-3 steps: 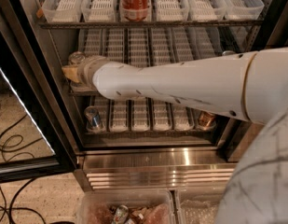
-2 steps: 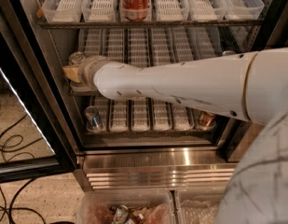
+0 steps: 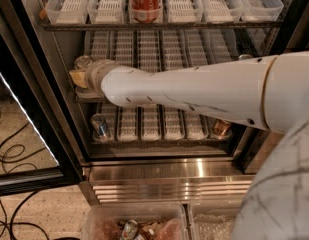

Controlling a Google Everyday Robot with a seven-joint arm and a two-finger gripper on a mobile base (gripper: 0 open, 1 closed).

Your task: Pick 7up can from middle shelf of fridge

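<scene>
Silver-topped 7up can (image 3: 84,62): only its top shows to me, at 10 o'clock in my view, far-left lane of the middle shelf (image 3: 184,49), just beside the gripper (image 3: 78,78), at its 12 o'clock.
Gripper state: tan tip at the shelf's left end; open or closed, I cannot tell.
Arm (image 3: 194,91): white, crossing the shelf front from 3 o'clock toward 9 o'clock.
Fridge (image 3: 169,175): stainless base at 6 o'clock.
Red can (image 3: 145,1): upper rack, 12 o'clock.
Blue-silver can (image 3: 100,126): lower rack, 5 o'clock of the gripper.
Copper can (image 3: 221,128): lower rack, right end, just beneath the arm.
</scene>
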